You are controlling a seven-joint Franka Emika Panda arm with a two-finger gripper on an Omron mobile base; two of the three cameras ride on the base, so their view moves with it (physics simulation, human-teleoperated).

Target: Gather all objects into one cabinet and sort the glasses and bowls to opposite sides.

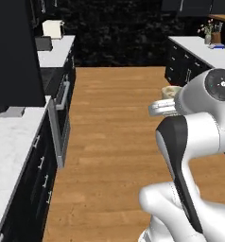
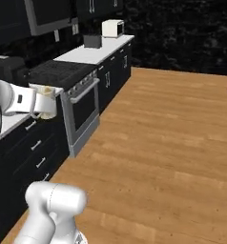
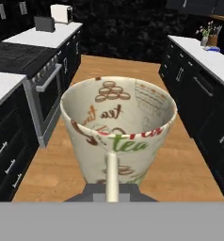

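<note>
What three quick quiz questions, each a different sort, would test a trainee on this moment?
1. True or false: the gripper is shut on the cup.
2. Which word is printed on the cup? A) milk B) tea C) soup
3. What floor lies beneath the held cup?

Key:
1. True; a pale finger crosses the cup's near wall.
2. B.
3. The wooden floor, between the stove and the facing counter.

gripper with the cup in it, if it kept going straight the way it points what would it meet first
Probably nothing soon. The gripper, shut on the pale printed cup, points down the open wood floor between the two counter runs. The dark back wall looks like the first thing ahead, though depth is unclear.
</note>
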